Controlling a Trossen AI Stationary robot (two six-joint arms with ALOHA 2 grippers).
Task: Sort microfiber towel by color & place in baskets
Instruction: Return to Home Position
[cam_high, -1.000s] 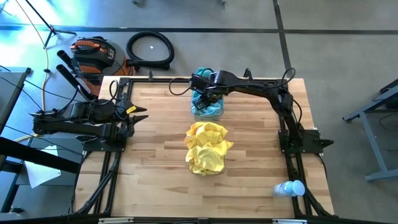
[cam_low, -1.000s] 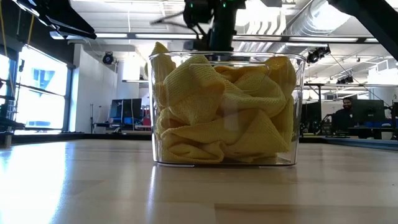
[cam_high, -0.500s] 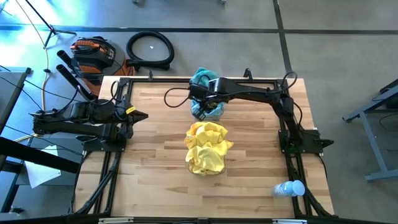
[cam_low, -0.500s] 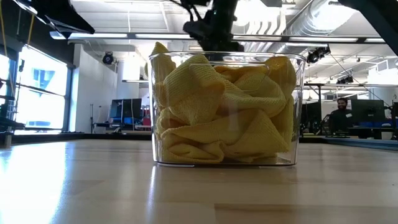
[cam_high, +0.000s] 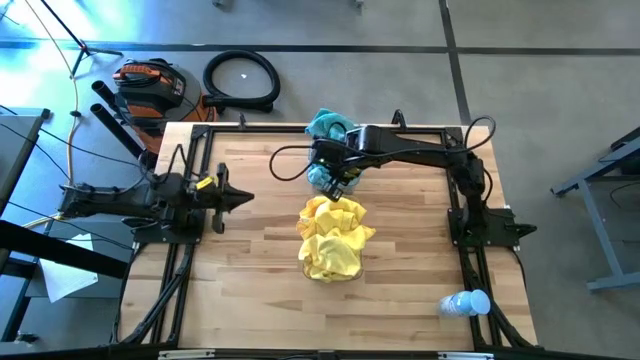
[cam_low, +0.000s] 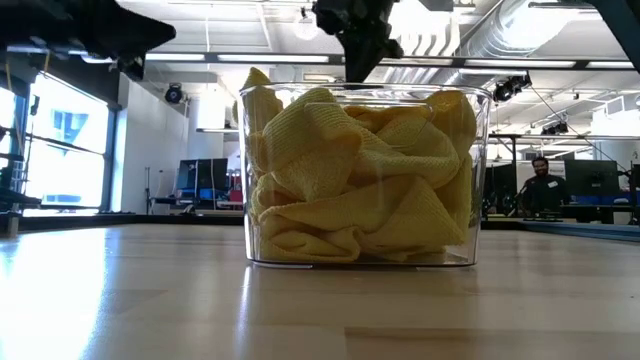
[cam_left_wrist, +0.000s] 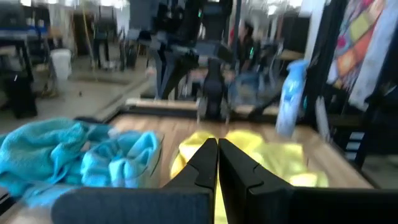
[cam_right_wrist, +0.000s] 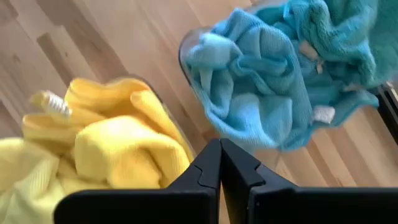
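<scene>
yellow towels (cam_high: 333, 238) fill the near basket (cam_low: 483, 200); blue towels (cam_high: 326, 126) fill the far basket (cam_right_wrist: 181, 56). right end effector (cam_high: 338, 183) hangs clenched and empty over the gap between them. left end effector (cam_high: 238, 200) is clenched at the worktop's (cam_high: 250, 290) left edge.

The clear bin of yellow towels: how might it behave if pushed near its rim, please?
Probably slides rather than tips: the clear bin looks wide and flat-bottomed on the smooth table. Likely light, since only crumpled yellow towels fill it.

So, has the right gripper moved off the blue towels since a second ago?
Yes. The right gripper, shut, has pulled back from over the blue towels toward the yellow towels.
</scene>
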